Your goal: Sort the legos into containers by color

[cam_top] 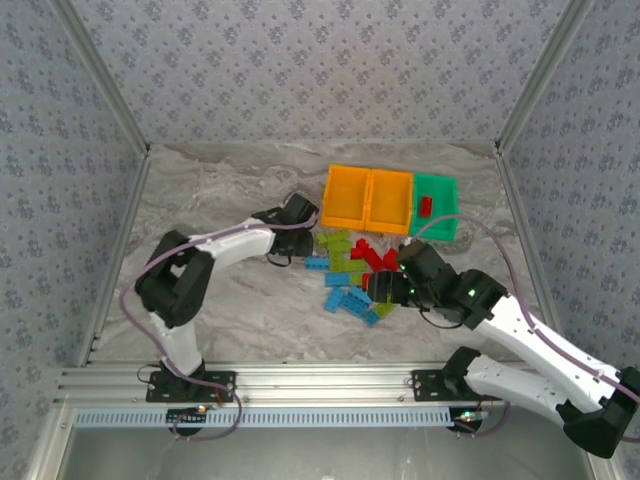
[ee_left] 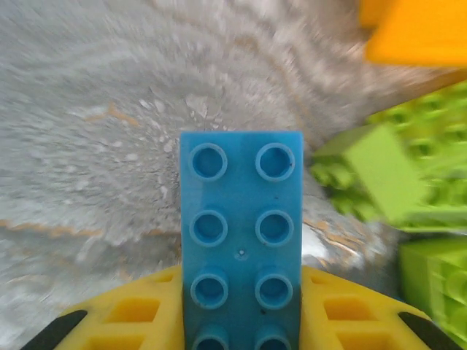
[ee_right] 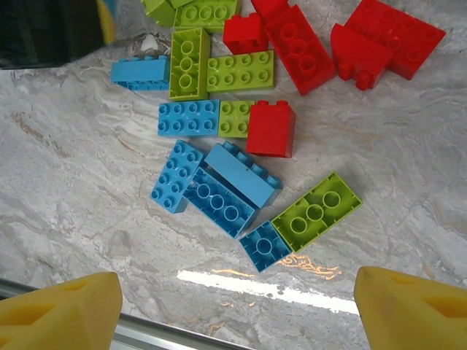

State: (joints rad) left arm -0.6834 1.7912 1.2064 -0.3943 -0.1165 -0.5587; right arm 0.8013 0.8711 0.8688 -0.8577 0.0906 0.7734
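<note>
Left arm [cam_top: 230, 245] & right arm [cam_top: 520, 325] white w/ black joints, lilac cables [cam_top: 124, 295], yellow jaws

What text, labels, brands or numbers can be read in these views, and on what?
No readable text in any view.
blue brick, close up: plain studs, no lettering that can be read.
loose legos: stud tops too small to read.
orange bins and green bin: no labels visible.
small boards at the arm bases: too small to read.

Blue brick [ee_left: 241, 233] runs off the bottom edge; green bricks [ee_left: 394, 182] beside it blur; orange bin [ee_left: 416, 29] cropped.
</note>
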